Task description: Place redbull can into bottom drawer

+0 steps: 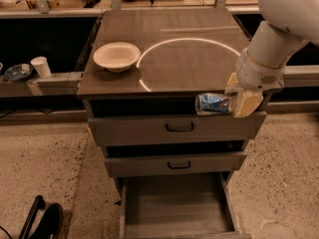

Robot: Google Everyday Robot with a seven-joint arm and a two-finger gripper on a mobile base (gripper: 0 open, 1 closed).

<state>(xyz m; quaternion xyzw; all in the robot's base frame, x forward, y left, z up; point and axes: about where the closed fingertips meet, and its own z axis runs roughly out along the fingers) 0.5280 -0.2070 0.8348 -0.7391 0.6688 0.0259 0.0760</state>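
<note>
The redbull can, blue and silver, lies sideways in my gripper, which is shut on it. The can hangs in the air in front of the cabinet's top front edge, level with the top drawer, at the right. The white arm comes down from the upper right. The bottom drawer is pulled out and open below, its grey wood-grain floor bare. The can is above and well to the right of the drawer's middle.
A cream bowl sits on the cabinet top at the left. Two upper drawers with black handles are shut. A white cup and a dish stand on a ledge at left. A black object lies on the floor at lower left.
</note>
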